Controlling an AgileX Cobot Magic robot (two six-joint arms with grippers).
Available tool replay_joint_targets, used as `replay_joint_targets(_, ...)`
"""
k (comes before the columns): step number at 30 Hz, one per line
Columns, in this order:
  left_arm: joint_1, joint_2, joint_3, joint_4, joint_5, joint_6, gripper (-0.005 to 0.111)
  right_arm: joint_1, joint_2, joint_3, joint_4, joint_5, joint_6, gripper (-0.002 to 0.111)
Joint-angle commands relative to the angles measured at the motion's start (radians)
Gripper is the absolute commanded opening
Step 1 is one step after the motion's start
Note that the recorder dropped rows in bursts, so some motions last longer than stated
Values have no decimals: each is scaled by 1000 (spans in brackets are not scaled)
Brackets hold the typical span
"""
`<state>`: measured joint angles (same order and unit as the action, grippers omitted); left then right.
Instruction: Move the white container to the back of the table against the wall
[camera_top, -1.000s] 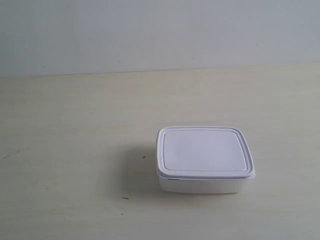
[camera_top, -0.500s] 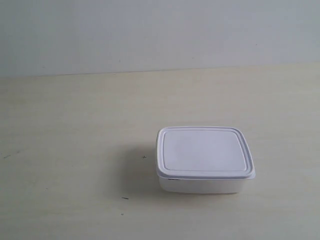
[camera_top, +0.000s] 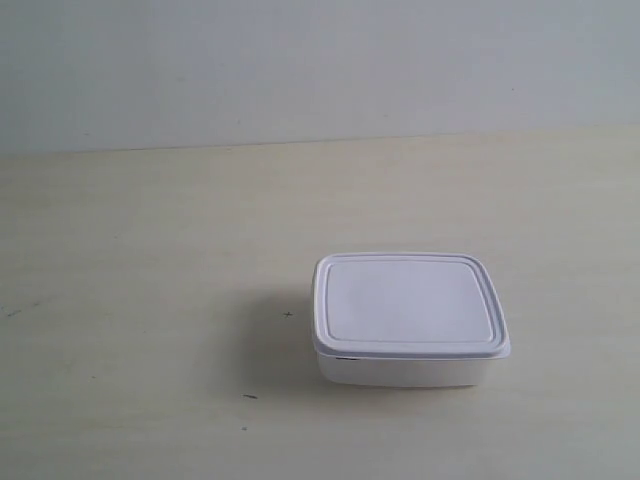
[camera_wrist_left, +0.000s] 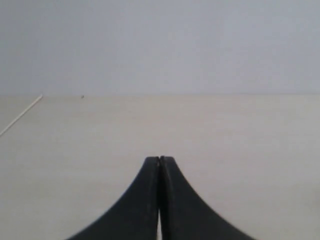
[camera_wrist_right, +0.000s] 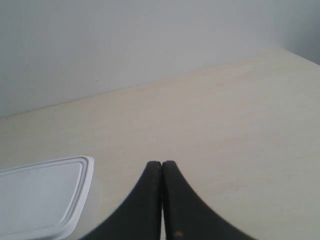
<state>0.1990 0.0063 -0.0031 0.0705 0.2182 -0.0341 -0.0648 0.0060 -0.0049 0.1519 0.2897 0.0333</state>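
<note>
The white container (camera_top: 408, 318) sits lidded on the table (camera_top: 150, 260), right of centre and well in front of the wall (camera_top: 300, 70). No arm shows in the exterior view. My left gripper (camera_wrist_left: 159, 159) is shut with nothing in it, above bare tabletop (camera_wrist_left: 225, 130), facing the wall (camera_wrist_left: 160, 45). My right gripper (camera_wrist_right: 162, 163) is shut as well, empty, with a corner of the white container (camera_wrist_right: 42, 197) off to one side and apart from the fingers (camera_wrist_right: 145, 200).
A few tiny dark specks (camera_top: 250, 396) mark the table to the left of the container. A table edge (camera_wrist_left: 20, 116) shows in the left wrist view. In the right wrist view the tabletop (camera_wrist_right: 240, 115) runs back to the wall (camera_wrist_right: 125, 40).
</note>
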Motion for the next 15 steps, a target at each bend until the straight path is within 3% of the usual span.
replay_joint_targets(1, 1, -6, 3, -3, -154, 5, 0, -4, -6, 5, 3, -6, -6, 0)
replay_joint_targets(7, 1, -6, 3, -3, -320, -61, 0, -4, -6, 5, 16, -85, 7, 0)
replay_joint_targets(15, 1, -6, 3, -3, -438, -379, 0, -4, -6, 5, 422, -282, 179, 0)
